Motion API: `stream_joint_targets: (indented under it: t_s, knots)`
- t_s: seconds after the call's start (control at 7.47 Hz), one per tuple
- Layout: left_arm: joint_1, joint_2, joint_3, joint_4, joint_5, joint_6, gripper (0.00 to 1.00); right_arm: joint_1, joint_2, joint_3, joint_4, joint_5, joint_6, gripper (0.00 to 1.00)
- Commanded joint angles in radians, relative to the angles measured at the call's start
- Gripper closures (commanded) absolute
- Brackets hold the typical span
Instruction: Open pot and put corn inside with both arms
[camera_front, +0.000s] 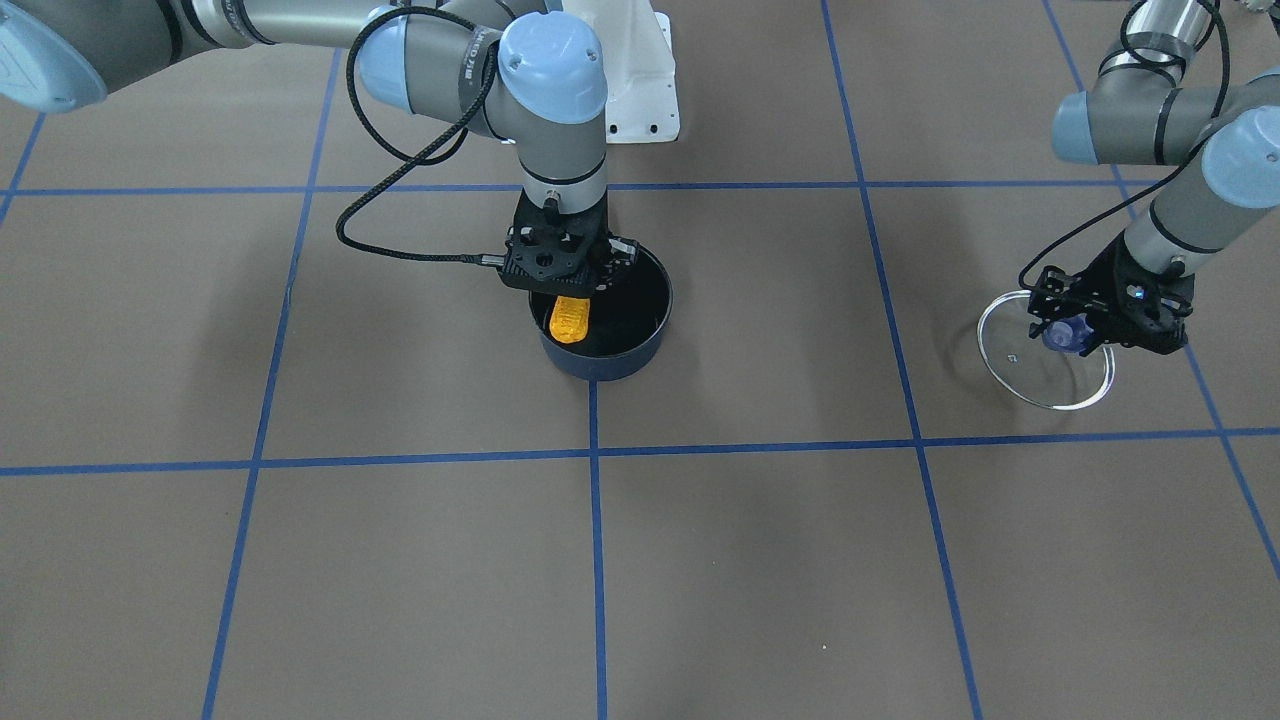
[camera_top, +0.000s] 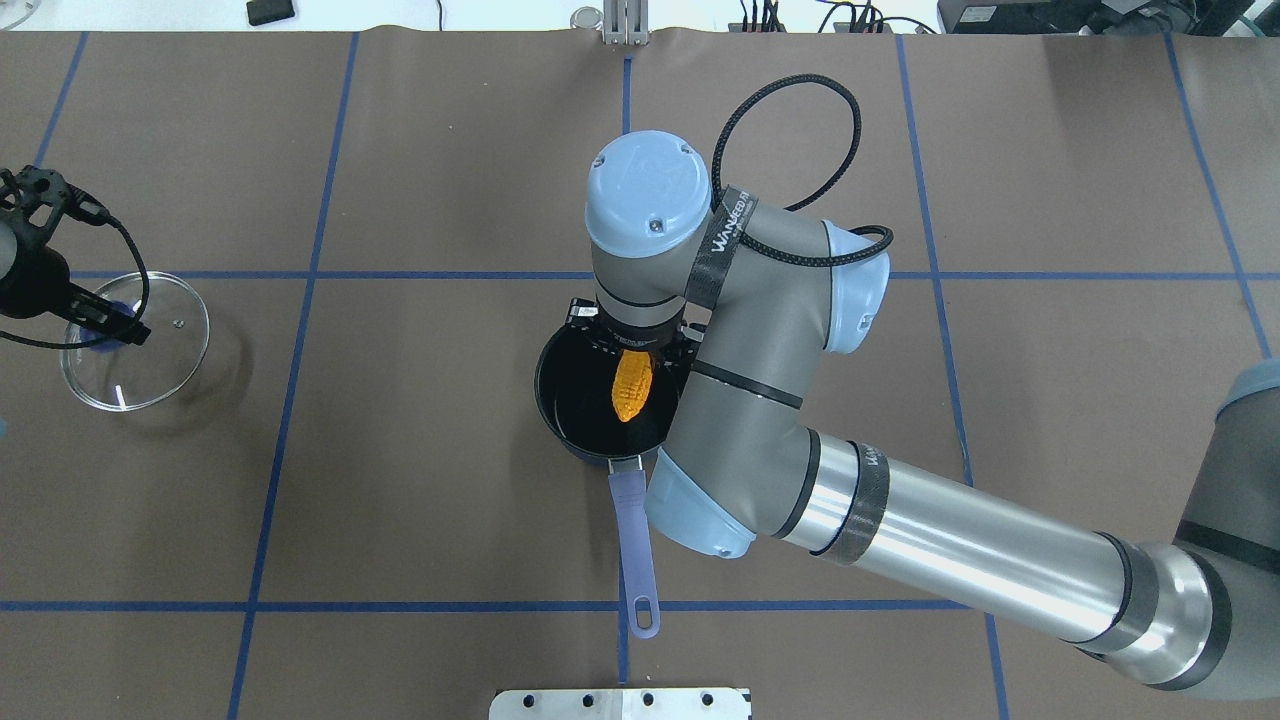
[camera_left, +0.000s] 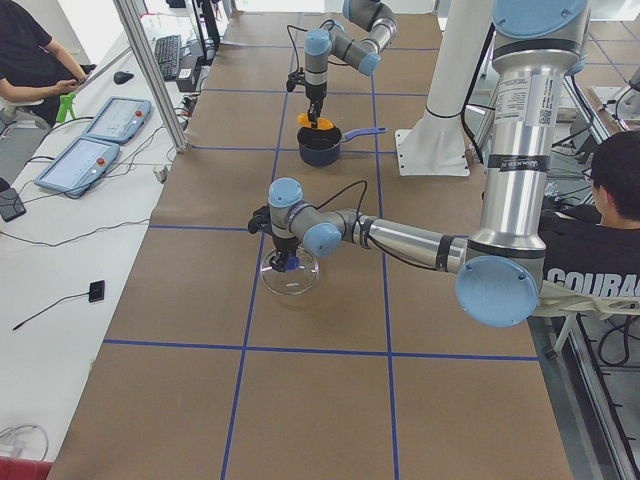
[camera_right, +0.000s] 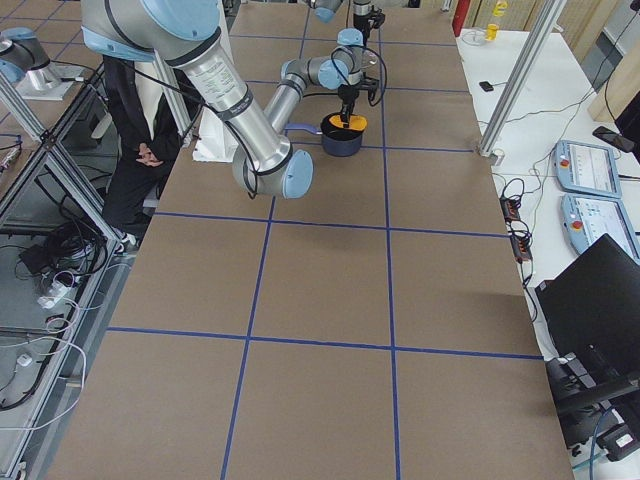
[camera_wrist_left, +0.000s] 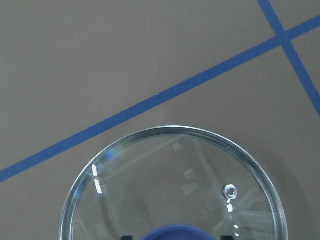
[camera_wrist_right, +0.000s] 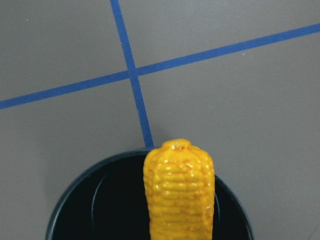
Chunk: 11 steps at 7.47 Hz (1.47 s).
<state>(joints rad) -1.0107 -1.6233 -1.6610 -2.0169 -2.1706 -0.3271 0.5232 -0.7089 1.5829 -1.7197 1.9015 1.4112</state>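
Glass lid (camera_top: 135, 340) is lying well off to the pot's (camera_front: 600, 365) left, on or just above the worktop (camera_front: 400, 350); I cannot tell which. The left fingers (camera_top: 115, 325) are clenching its blue knob. Directly over the pot's mouth, the right fingers (camera_front: 572, 288) are grasping the corn (camera_front: 570, 318) around its middle. Its long axis is running across them, roughly level, with the ends pointing sideways over the dark opening. The right arm being nearer, the drop is likely needing only a release.

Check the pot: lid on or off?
Off. The pot shows its bare dark inside; the glass lid is far aside at the left gripper, and the right gripper holds the corn over it.
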Motion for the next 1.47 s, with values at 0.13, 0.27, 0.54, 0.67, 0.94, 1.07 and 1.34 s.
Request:
stream_joint_targets:
  t_s: [0.13,0.27,0.54,0.67,0.94,1.07,1.34]
  knots:
    - [0.001,-0.003,0.001,0.0,0.0,-0.003,0.63,-0.049,-0.015,-0.033,0.055,-0.038,-0.001,0.78]
    - [0.0,-0.001,0.001,0.0,0.0,-0.003,0.63,-0.048,-0.015,-0.038,0.057,-0.038,-0.001,0.76]
    - [0.001,-0.003,0.003,0.0,0.0,-0.003,0.62,-0.046,-0.014,-0.032,0.057,-0.077,-0.012,0.0]
    - [0.003,-0.004,0.006,0.001,0.0,-0.006,0.62,-0.026,-0.012,-0.024,0.057,-0.075,-0.023,0.0]
    - [0.009,-0.01,0.016,0.001,0.0,-0.01,0.62,0.017,-0.011,-0.015,0.057,-0.065,-0.067,0.0]
    - [0.009,-0.013,0.023,0.001,0.0,-0.009,0.62,0.027,-0.012,-0.015,0.057,-0.062,-0.074,0.0]
    - [0.011,-0.017,0.032,0.001,-0.006,0.002,0.62,0.043,-0.014,-0.015,0.06,-0.056,-0.087,0.0]
